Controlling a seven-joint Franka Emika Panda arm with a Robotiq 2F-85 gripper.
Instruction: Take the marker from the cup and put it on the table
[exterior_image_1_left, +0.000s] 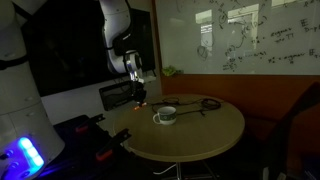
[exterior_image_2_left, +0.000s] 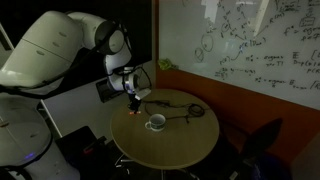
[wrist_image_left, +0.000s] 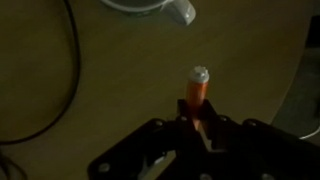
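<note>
In the wrist view my gripper (wrist_image_left: 196, 132) is shut on the orange marker (wrist_image_left: 197, 92), which points away from the jaws over the tan table (wrist_image_left: 120, 90). The white cup (wrist_image_left: 160, 8) lies at the top edge, beyond the marker tip. In both exterior views the gripper (exterior_image_1_left: 139, 97) (exterior_image_2_left: 134, 104) hangs low over the table's edge, beside the cup (exterior_image_1_left: 165, 116) (exterior_image_2_left: 156, 123). I cannot tell whether the marker touches the tabletop.
A black looped cable (wrist_image_left: 60, 80) lies on the table at the left of the wrist view and beyond the cup in an exterior view (exterior_image_1_left: 205, 104). The round table's edge (wrist_image_left: 290, 100) is close on the right. A whiteboard wall stands behind.
</note>
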